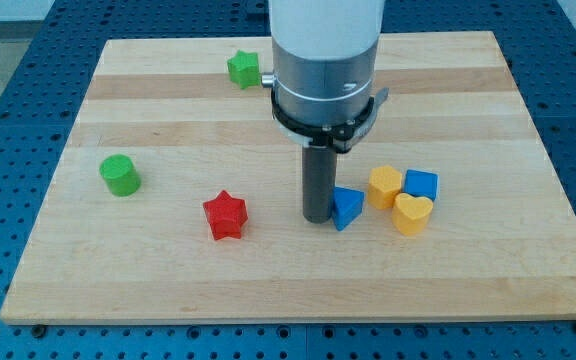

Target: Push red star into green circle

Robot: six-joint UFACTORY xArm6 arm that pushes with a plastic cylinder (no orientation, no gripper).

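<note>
- Camera view: red star [225, 215] sits near-left of board centre, w/ green circle [120, 175] well apart to its left, slightly farther back.
- To do it well: bring my tip [317, 216] round to star's right, slightly near side, then push left & a bit far, keeping line thru star's centre so it doesn't spin off.
- My tip: plain rod, no jaws to open/close, holds nothing; it's right of star, apart from it, touching or just beside blue triangle [347, 207].
- Beyond: yellow block [385, 186], blue block [421, 185], yellow heart [412, 214] clustered right; green star [244, 69] far back.
</note>
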